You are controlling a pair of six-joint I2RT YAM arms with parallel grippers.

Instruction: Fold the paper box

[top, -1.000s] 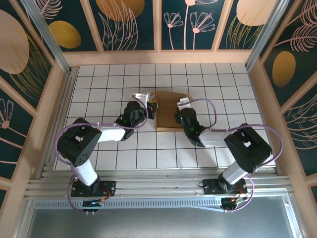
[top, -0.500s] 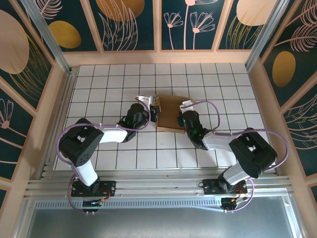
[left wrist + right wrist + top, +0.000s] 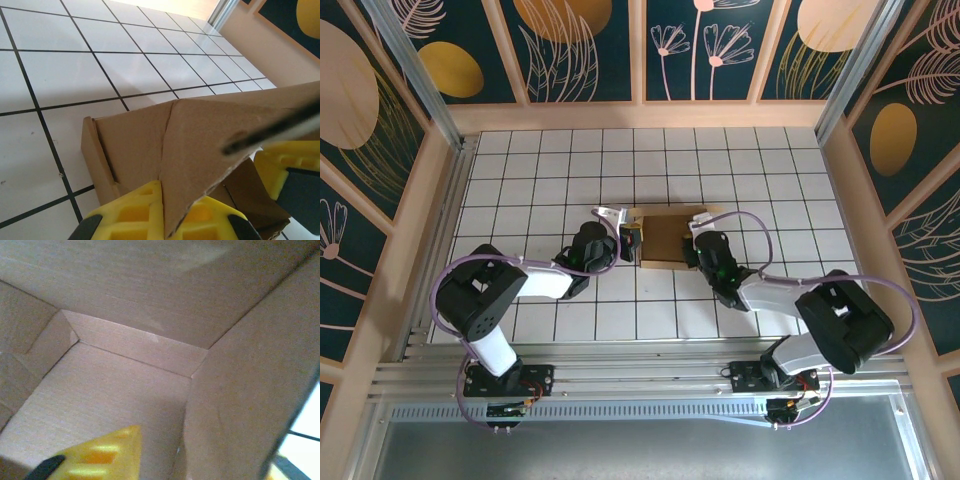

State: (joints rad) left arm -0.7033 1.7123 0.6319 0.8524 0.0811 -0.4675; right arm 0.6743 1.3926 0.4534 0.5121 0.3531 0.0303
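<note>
left claw [image 3: 172, 212] tight on paper box [image 3: 200, 135] flap; right claw [image 3: 695, 238] astride its wall, grip unclear

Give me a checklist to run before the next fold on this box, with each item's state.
1. Left jaws shut on a flap of the box: ok.
2. Right jaws gripping the box's side wall: cannot tell; one finger sits inside the box.
3. Box resting on the table, between both arms: ok.
4. Box closed up: not ok; its inside is open to view.
</note>
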